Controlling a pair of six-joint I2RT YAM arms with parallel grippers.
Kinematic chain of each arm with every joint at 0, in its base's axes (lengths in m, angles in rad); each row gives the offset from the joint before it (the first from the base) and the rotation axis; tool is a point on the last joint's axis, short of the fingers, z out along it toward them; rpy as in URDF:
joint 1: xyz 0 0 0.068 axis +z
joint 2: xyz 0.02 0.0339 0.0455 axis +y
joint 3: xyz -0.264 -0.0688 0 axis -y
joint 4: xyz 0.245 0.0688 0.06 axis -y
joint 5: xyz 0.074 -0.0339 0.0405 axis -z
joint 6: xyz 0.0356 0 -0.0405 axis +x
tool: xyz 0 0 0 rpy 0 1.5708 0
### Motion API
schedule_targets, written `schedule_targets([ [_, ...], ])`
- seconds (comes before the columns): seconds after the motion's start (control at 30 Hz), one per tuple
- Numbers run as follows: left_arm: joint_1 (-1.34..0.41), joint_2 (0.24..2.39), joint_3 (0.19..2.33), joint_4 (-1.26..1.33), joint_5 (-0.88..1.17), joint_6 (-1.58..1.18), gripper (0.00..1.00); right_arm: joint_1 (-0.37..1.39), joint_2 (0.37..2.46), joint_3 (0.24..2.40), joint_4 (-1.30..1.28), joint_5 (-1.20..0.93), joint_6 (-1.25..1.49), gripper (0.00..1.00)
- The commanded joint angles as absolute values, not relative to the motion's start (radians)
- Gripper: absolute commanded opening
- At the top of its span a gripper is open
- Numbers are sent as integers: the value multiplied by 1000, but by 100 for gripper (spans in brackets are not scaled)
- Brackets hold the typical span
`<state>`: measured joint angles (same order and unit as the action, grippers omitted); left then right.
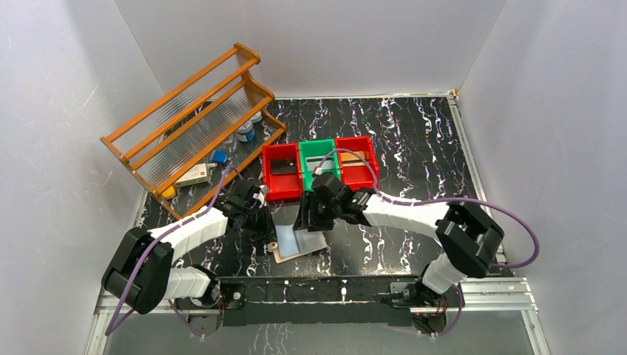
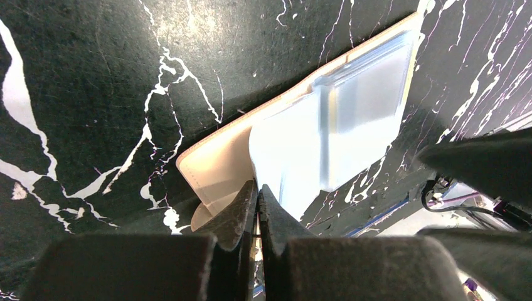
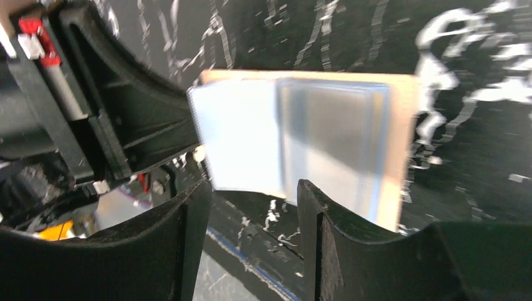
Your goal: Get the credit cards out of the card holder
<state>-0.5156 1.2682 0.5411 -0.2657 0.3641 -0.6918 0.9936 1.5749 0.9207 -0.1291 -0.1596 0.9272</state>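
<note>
White plastic link shells and bulky black joint housings form the left arm (image 1: 194, 228) and right arm (image 1: 403, 211), each trailing a purple cable (image 1: 529, 244). The left gripper (image 2: 257, 188) and right gripper (image 3: 251, 188) are matte black and tapered.

Tan card holder (image 2: 213, 169) with pale blue sleeves (image 2: 351, 119), black white-veined table (image 1: 421, 148), red bins (image 1: 282, 191), green bin (image 1: 318, 146)

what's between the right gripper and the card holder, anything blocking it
Nothing visible. The right gripper hangs open just over the card holder, whose blue sleeves show plainly between its jaws. The left gripper, shut, sits at the holder's edge, off to one side of that path.
</note>
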Motion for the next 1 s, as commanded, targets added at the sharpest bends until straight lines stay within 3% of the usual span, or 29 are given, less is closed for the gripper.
schedule_targets([
  [0.0,-521,1260,529,-271,388,-689,0,973,1512,923,-279,45,929,61],
  [0.57,-522,1272,534,-268,393,-688,0,971,1642,939,-263,-80,912,58],
  [0.97,-523,1278,538,-265,396,-688,0,982,1628,968,-211,-136,896,47],
])
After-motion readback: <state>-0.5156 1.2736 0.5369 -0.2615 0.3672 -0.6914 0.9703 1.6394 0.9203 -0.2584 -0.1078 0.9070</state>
